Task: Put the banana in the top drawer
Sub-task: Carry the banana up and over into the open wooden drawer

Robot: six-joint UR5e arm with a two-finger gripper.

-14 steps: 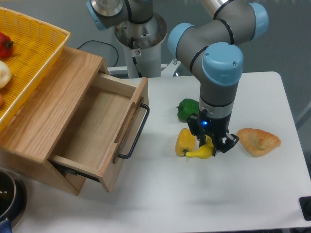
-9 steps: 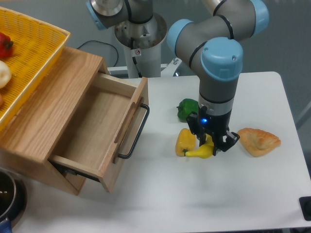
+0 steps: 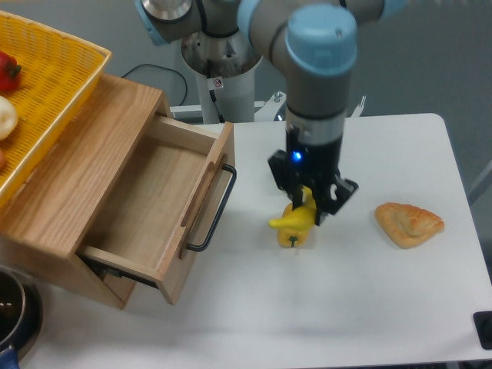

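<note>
Above the counter (image 3: 400, 307) middle, hand (image 3: 310, 213) clamped on banana (image 3: 293, 220), short of open drawer (image 3: 146, 207); thin end-grip, likely to slip or clip drawer's front.

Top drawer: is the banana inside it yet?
No. The banana is held in the hand above the table, right of the open, empty top drawer.
</note>
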